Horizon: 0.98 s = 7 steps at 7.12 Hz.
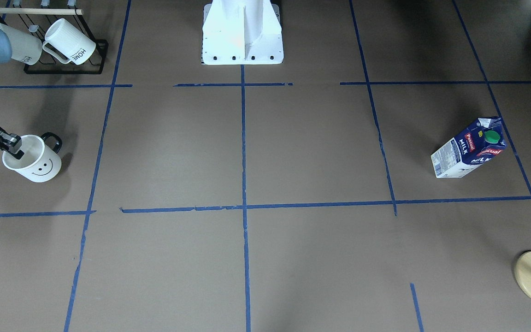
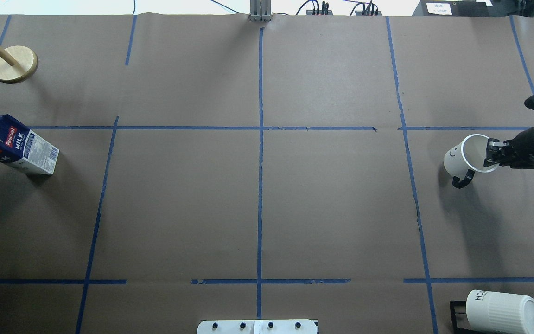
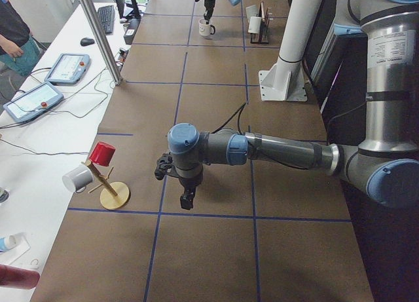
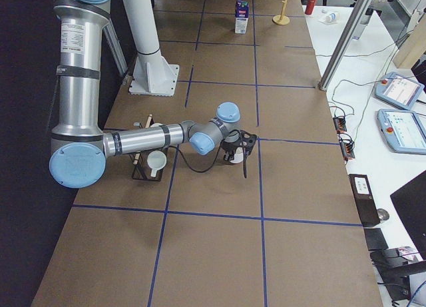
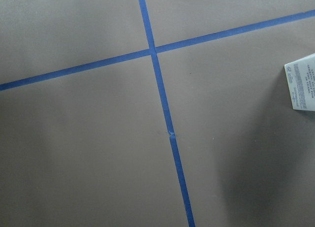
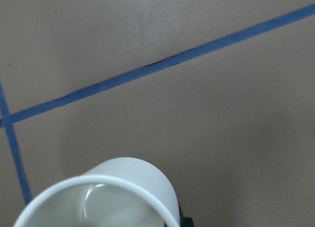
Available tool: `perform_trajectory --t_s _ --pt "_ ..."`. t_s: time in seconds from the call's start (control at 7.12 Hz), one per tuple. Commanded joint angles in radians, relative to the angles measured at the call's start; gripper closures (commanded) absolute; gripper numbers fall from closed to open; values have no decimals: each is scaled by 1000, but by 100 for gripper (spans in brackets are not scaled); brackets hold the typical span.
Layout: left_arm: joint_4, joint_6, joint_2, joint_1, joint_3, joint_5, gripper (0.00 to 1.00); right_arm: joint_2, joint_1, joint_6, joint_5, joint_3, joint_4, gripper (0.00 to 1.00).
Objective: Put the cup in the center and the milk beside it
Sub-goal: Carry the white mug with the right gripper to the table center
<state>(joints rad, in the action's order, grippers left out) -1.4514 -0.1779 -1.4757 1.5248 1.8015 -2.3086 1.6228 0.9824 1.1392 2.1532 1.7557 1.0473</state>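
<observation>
The smiley cup (image 2: 457, 162) is at the right edge of the overhead view, well apart from the center crossing (image 2: 260, 128). My right gripper (image 2: 490, 157) is pinching its rim, one finger inside and one outside, though I can't tell whether the cup is off the paper. The milk carton (image 2: 14, 146) stands upright at the far left edge, untouched. The left gripper (image 3: 188, 198) hangs over bare paper near it, and I can't tell how its jaws stand. I judge nothing is placed yet, so both carries remain.
</observation>
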Motion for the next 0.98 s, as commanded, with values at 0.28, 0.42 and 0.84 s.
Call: perform_trajectory --t_s 0.28,0.42,0.84 --pt "0 0 0 0 1 -2 0 -372 -108 -229 -15 -2 323 100" --pt "2 0 0 -2 4 -2 0 -461 -173 -240 -77 -19 356 100" --pt "0 0 0 -2 5 -2 0 -676 -266 -228 -177 -177 404 100"
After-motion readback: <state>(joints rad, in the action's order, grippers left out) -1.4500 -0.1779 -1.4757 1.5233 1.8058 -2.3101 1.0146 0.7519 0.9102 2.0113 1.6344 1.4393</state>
